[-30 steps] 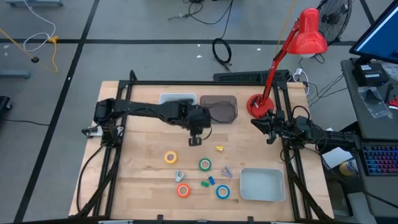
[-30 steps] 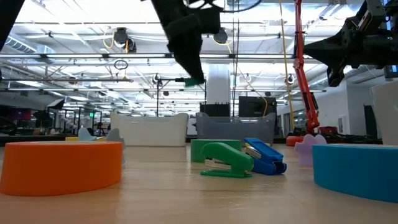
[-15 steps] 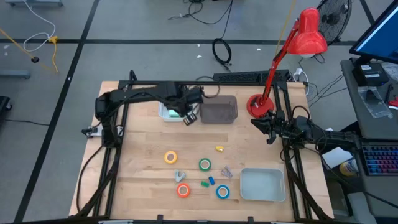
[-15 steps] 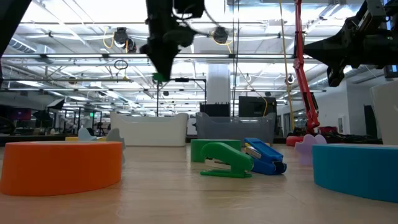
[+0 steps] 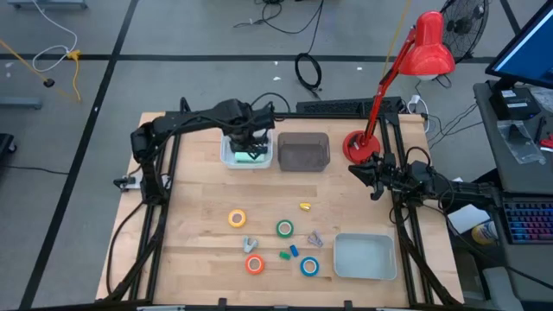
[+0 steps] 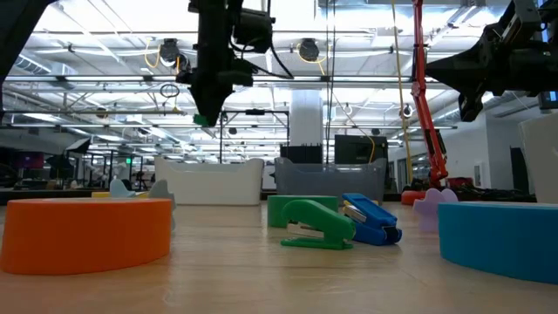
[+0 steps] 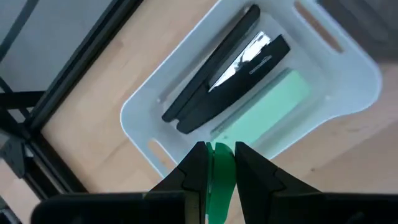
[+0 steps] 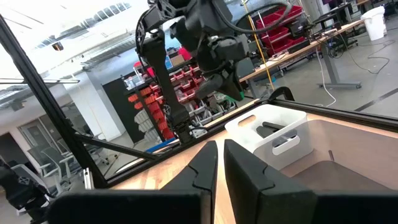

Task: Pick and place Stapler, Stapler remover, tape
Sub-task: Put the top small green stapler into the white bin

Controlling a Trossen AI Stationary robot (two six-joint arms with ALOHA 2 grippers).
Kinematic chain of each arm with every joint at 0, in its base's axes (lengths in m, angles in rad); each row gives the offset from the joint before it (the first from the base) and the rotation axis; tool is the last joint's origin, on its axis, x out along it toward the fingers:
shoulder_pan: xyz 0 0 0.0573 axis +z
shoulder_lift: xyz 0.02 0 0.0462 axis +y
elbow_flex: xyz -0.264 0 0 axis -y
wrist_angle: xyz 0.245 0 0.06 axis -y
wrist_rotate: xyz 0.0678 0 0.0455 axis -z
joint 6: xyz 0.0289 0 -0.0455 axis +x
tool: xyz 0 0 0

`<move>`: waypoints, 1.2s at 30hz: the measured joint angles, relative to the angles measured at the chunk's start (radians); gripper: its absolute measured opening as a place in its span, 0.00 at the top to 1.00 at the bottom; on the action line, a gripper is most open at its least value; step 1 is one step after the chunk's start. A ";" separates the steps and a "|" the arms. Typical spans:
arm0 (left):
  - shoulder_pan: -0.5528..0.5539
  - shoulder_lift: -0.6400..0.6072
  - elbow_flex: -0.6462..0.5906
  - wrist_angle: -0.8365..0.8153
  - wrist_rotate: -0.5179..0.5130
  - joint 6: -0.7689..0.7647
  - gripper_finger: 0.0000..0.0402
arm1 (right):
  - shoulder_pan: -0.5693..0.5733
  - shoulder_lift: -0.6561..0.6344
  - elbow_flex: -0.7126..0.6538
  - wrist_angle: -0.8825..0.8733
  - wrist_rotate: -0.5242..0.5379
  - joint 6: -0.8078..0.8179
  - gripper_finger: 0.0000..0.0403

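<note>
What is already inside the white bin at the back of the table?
The white bin holds a black stapler and a light-green block. The left gripper covers part of the block.

**Four cameras, one bench**

The high view looks straight down on the whole bench (image 5: pixel 199 225). The low view sits at bench height, close behind the orange tape (image 6: pixel 85 228), facing the room. The left wrist view looks down, close over the white bin (image 7: pixel 249 99); the right wrist view sees that bin from afar.
</note>
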 joint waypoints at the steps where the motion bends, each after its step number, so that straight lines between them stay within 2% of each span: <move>1: 0.004 -0.001 -0.016 0.018 -0.002 0.026 0.86 | 0.000 0.000 0.000 0.000 0.000 0.000 0.95; 4: 0.018 -0.001 -0.072 0.076 0.001 0.067 0.86 | 0.000 0.000 0.000 0.000 0.000 0.000 0.95; 14: 0.102 0.000 -0.251 0.150 0.011 -0.105 0.86 | 0.000 0.000 0.000 0.000 0.000 0.000 0.95; 20: 0.122 0.000 -0.295 0.233 0.011 -0.180 0.86 | 0.000 0.000 0.000 0.000 0.000 0.000 0.95; 36: 0.122 0.000 -0.379 0.305 0.011 -0.310 0.86 | 0.000 0.000 0.000 0.000 0.000 0.000 0.95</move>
